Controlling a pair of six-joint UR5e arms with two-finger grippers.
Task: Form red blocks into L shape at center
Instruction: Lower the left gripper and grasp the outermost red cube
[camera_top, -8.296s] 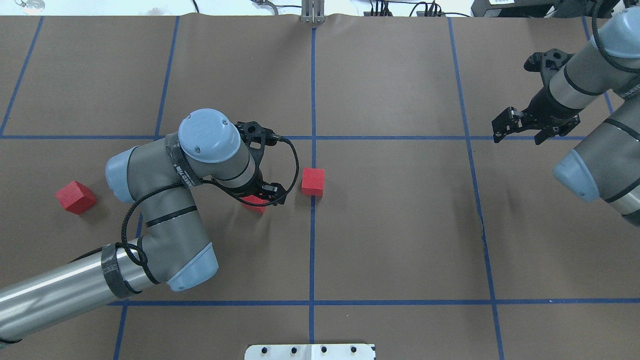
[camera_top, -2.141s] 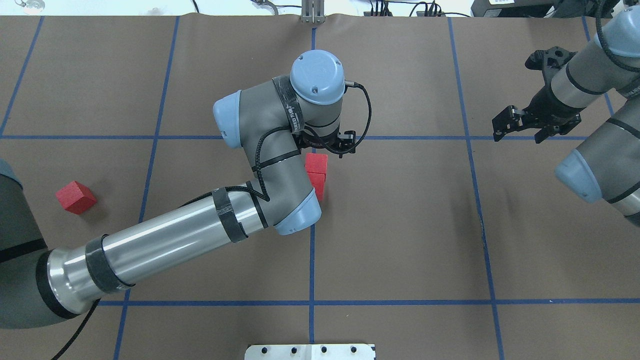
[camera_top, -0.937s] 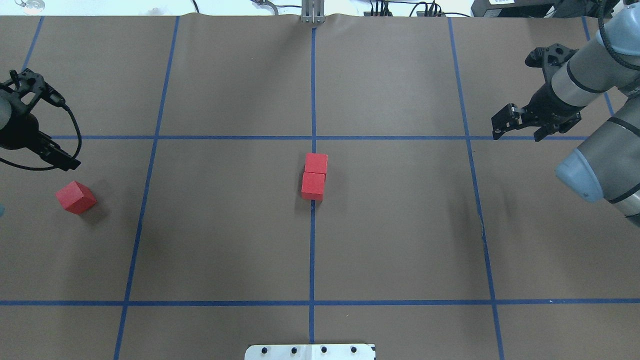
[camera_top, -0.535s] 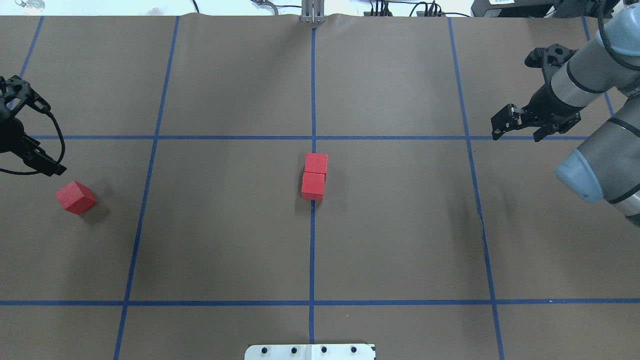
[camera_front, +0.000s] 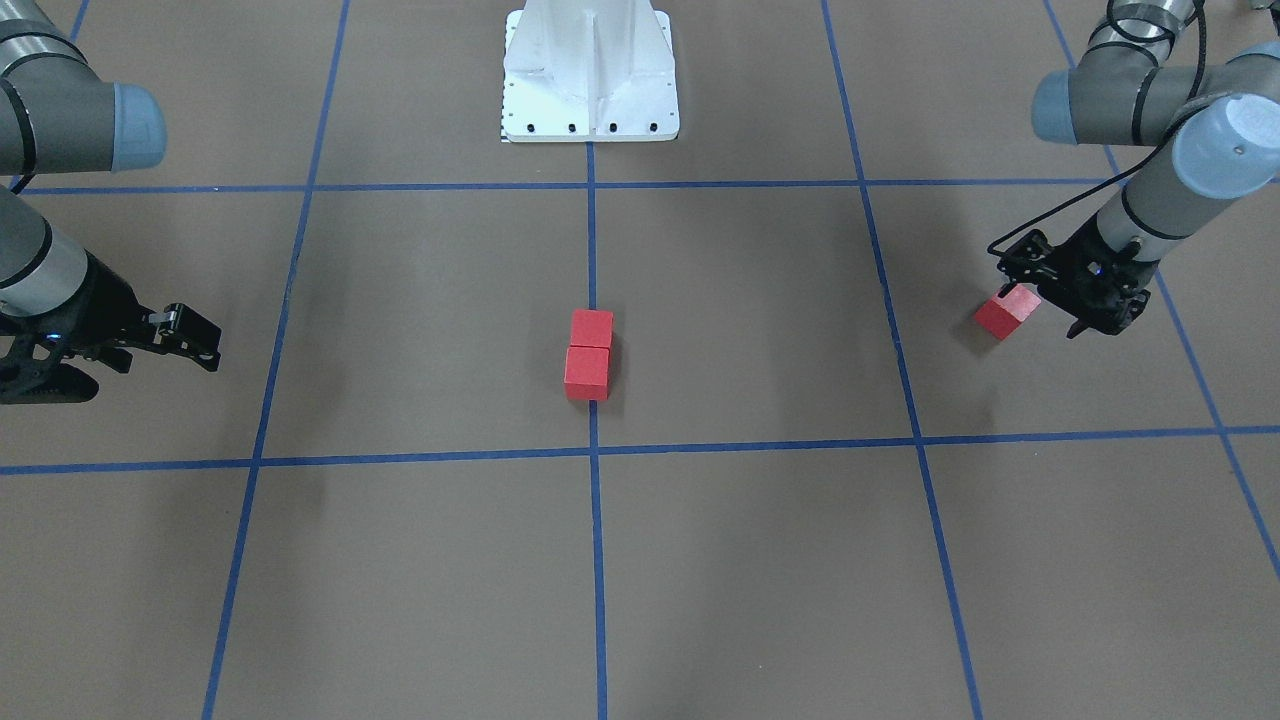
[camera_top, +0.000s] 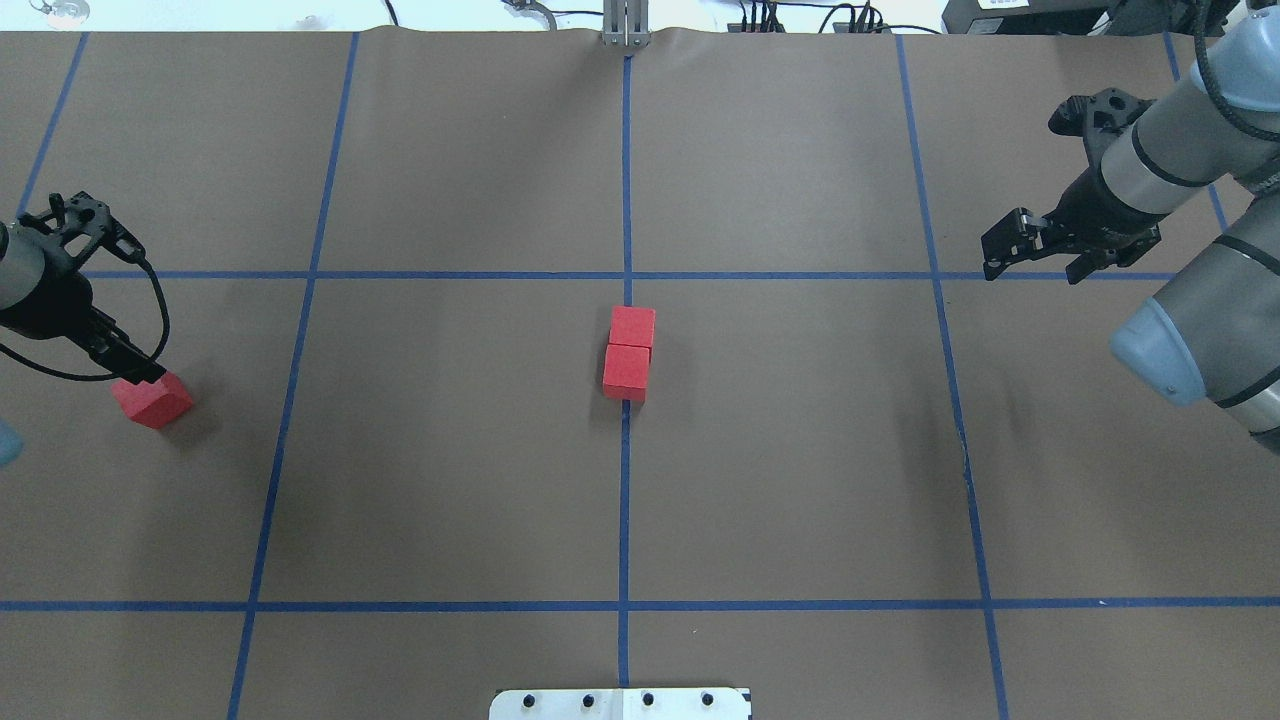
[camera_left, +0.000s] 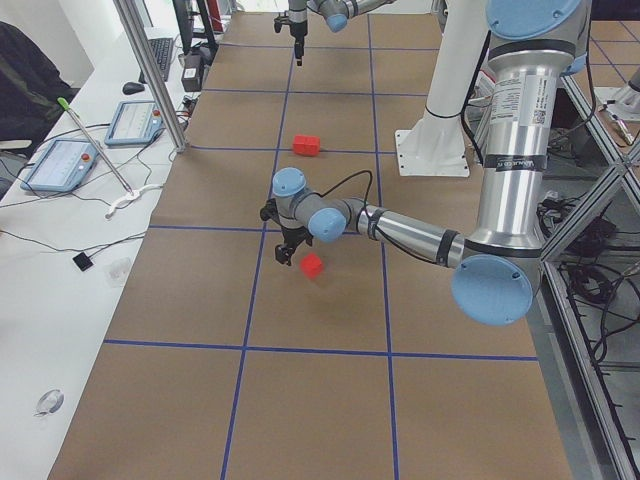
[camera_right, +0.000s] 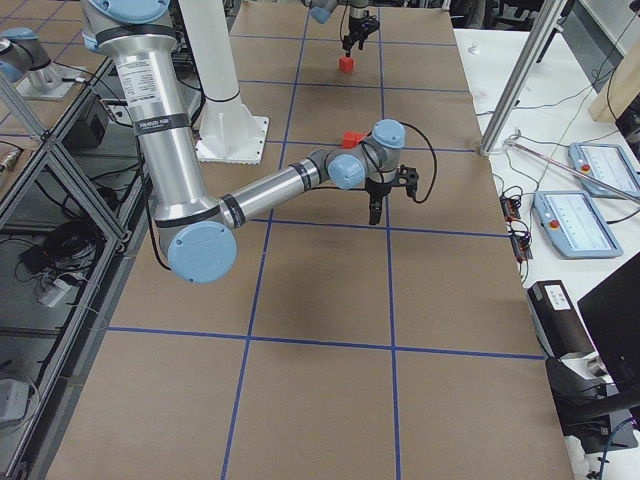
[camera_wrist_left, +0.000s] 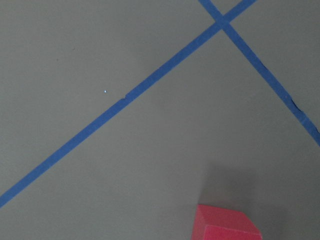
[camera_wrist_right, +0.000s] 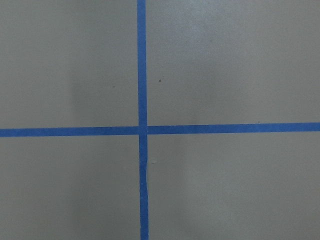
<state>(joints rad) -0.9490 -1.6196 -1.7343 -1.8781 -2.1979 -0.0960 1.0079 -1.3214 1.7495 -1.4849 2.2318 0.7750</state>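
Two red blocks (camera_top: 632, 327) (camera_top: 626, 372) lie touching in a line on the blue tape line at the center (camera_top: 624, 450); they also show in the front view (camera_front: 591, 328) (camera_front: 587, 372). The third red block (camera_top: 152, 398) sits alone at the far left, turned at an angle, and shows in the front view (camera_front: 1005, 314). My left gripper (camera_top: 135, 368) hovers just beside and above it, open and empty; the left wrist view shows the block (camera_wrist_left: 226, 225) at its bottom edge. My right gripper (camera_top: 1035, 255) hangs open and empty over the far right.
The white robot base (camera_front: 590, 70) stands at the near edge, in line with the center tape line. A desk with tablets (camera_left: 60, 160) and metal posts (camera_left: 150, 70) runs along the table's far side.
My left arm set the second block against the first at the center, swung away to the far left, and has now come in beside the third block. The right arm has not moved.
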